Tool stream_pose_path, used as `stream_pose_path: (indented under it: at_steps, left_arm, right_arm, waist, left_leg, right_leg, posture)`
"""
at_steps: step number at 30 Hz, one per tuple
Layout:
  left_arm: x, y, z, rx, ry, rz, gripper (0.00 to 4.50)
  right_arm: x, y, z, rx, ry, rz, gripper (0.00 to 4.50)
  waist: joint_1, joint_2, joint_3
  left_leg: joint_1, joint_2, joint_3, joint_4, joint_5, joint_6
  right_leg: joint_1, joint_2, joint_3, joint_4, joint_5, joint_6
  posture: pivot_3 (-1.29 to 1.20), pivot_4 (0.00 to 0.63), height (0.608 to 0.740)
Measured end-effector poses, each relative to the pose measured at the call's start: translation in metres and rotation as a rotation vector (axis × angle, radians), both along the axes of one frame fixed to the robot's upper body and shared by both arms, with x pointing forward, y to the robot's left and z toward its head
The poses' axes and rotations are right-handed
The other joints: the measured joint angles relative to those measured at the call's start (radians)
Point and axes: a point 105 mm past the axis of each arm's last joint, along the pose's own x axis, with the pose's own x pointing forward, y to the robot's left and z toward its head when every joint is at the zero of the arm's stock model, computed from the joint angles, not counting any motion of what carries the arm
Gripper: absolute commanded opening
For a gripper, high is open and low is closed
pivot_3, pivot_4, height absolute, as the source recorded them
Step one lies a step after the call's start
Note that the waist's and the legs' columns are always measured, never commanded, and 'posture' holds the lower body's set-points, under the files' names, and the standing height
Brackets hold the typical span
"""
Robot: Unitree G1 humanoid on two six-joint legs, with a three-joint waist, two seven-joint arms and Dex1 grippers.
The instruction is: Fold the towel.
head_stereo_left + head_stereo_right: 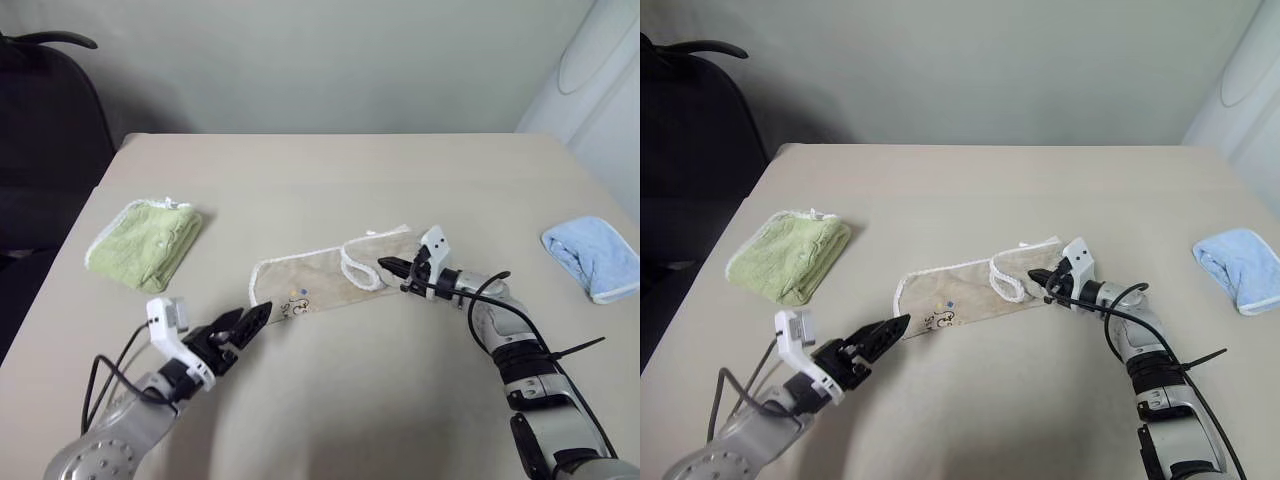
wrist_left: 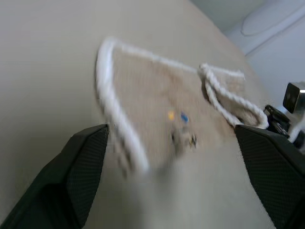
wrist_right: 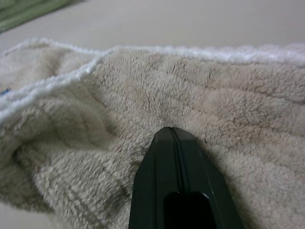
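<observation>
left gripper (image 1: 252,318): wide open, empty | right gripper (image 1: 386,266): closed, empty | towel: long axis left-right

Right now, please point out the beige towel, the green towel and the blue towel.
beige towel (image 1: 320,285): left eye view, on its flat middle, right of the printed mark.
green towel (image 1: 145,243): left eye view, on the middle of its folded top.
blue towel (image 1: 595,255): left eye view, on its folded top.

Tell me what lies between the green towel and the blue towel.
The beige towel lies between the green towel and the blue towel, with bare table on either side, seen in the left eye view.
</observation>
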Motion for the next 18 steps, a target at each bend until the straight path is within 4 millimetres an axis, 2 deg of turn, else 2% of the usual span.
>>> stream_pose_path:
  at_steps: [3,7,11,15,18]
  left_arm:
    - [-0.007,-0.003,-0.007,-0.046,0.073,0.026,4.46]
    - [-0.002,-0.009,-0.008,-0.092,0.13,0.062,4.46]
    - [0.012,-0.017,-0.009,-0.161,0.179,0.087,4.46]
    - [0.025,-0.022,-0.012,-0.194,0.229,0.091,4.46]
    - [0.038,-0.028,-0.012,-0.197,0.242,0.072,4.46]
  right_arm:
    - [0.002,0.003,0.006,0.04,-0.013,-0.006,0.0]
    - [0.005,0.008,0.017,0.107,-0.038,-0.01,0.0]
    - [0.006,0.012,0.032,0.164,-0.081,-0.026,0.0]
    - [0.007,0.011,0.044,0.202,-0.113,-0.043,0.0]
    - [0.008,0.009,0.051,0.227,-0.133,-0.064,0.0]
  waist:
    - [0.0,0.001,0.001]
    - [0.002,0.003,0.001]
    - [0.017,0.011,-0.001]
    - [0.032,0.016,0.0]
    - [0.043,0.018,-0.001]
  left_leg:
    - [0.0,0.0,0.0,0.0,0.0,0.0]
    - [0.0,-0.001,0.0,0.0,0.0,-0.001]
    - [0.002,-0.002,0.0,0.0,0.0,0.0]
    - [0.014,-0.003,-0.001,-0.001,-0.001,0.001]
    - [0.019,-0.005,-0.003,-0.002,-0.007,0.011]
  right_leg:
    - [0.0,0.0,0.0,0.0,-0.001,-0.001]
    - [0.0,0.0,0.0,0.0,-0.001,-0.001]
    - [0.003,-0.001,-0.001,0.001,-0.001,-0.001]
    - [0.012,-0.001,-0.002,0.001,-0.002,-0.004]
    - [0.014,0.0,-0.002,0.0,-0.004,-0.008]
  posture:
    - [0.0,0.15,0.74]
    - [0.0,0.15,0.74]
    - [0.0,0.15,0.74]
    - [0.0,0.15,0.74]
    - [0.0,0.15,0.74]
